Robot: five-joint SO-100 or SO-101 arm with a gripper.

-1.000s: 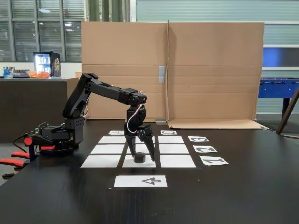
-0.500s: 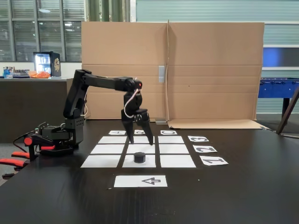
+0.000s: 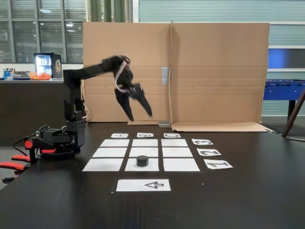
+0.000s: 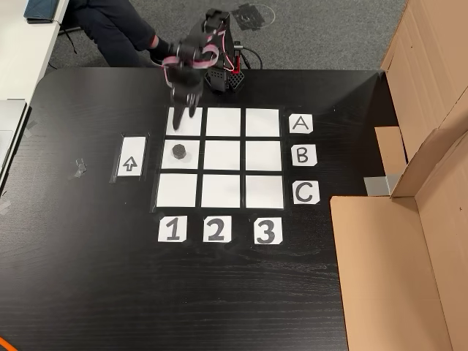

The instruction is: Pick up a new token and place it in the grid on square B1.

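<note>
There the token [image 3: 142,161] [image 4: 178,151] sat, a small black puck lying flat on square B1 [image 3: 134,166] [image 4: 191,161]. In the other view, looking down, that white paper was in the row beside the label B [image 4: 303,155] and in the column above the label 1 [image 4: 172,229]. The puck was close to the middle of its paper, and nothing was touching it.

The grid [image 3: 177,152] [image 4: 223,156] was made of nine white papers in three rows of three, lying flat on the black tabletop [image 3: 248,195] [image 4: 88,278]. The other eight papers had nothing on them. Just beside square B1, on the side away from the rest of the grid, lay a white strip with a black arrow [image 3: 143,185] [image 4: 131,157] printed on it.

The tool [image 3: 140,116] [image 4: 180,102] was up in the air, well apart from the token. Its two fingers were spread apart and held nothing. In the fixed view it hung high above the far row of the grid, in front of a big brown cardboard wall [image 3: 219,71]. It looked blurry in both pictures. The arm's base [image 3: 57,140] stood on the tabletop at the left of the fixed view, beside the grid.
</note>
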